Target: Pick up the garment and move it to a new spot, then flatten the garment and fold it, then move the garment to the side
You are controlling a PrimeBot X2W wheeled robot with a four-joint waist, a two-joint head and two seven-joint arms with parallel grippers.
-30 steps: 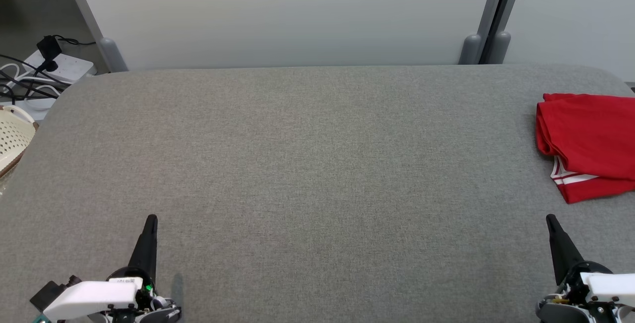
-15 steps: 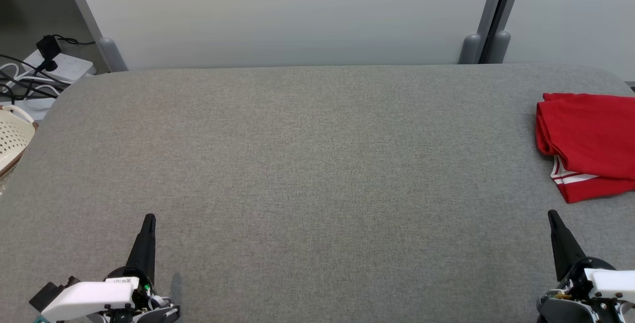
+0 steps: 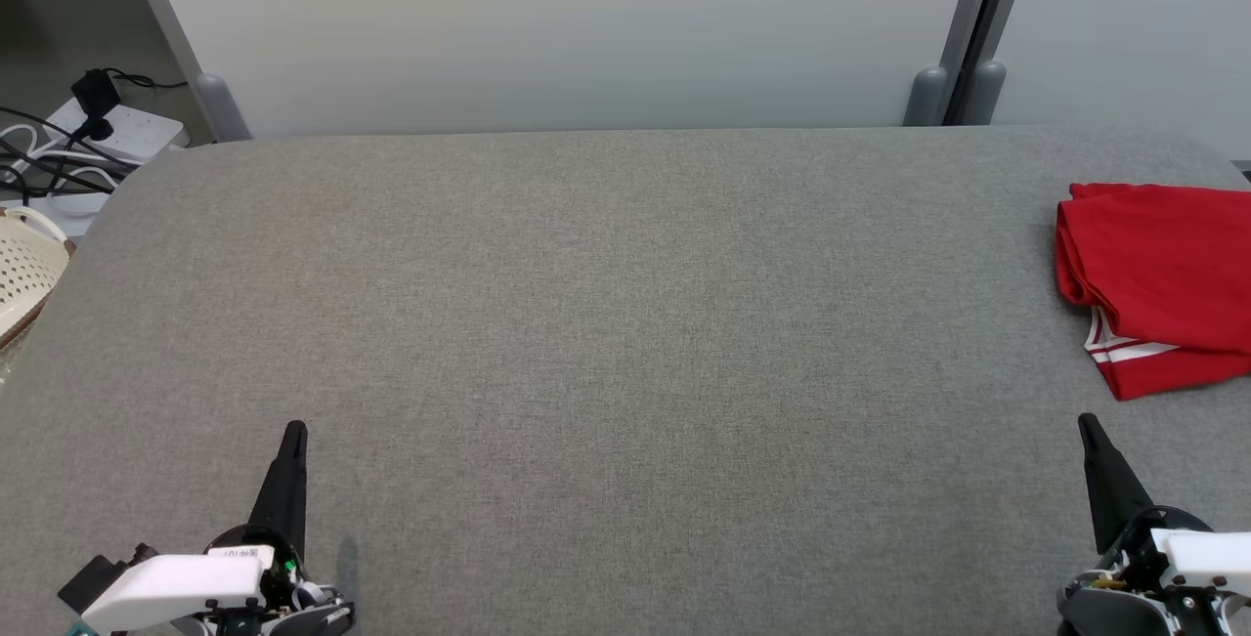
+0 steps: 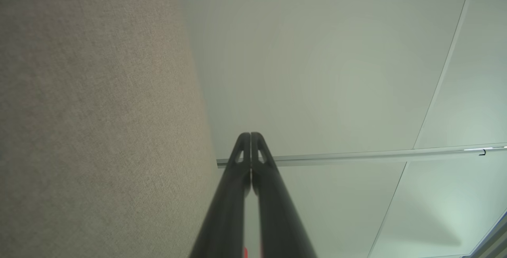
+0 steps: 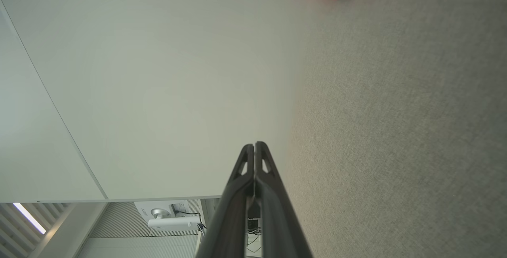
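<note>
Red garment (image 3: 1163, 275) with white-striped trim lies folded at the right edge of the head view, on the grey fabric table (image 3: 625, 323), partly cut off by the frame. Left gripper (image 3: 295, 431) sits at lower left, fingers pressed together, holding nothing. Right gripper (image 3: 1083, 421) sits at lower right, likewise clenched and empty, below the garment and apart from it. A cream perforated basket (image 3: 24, 275) shows at the left edge, and a power strip (image 3: 117, 133) with cables at upper left.
</note>
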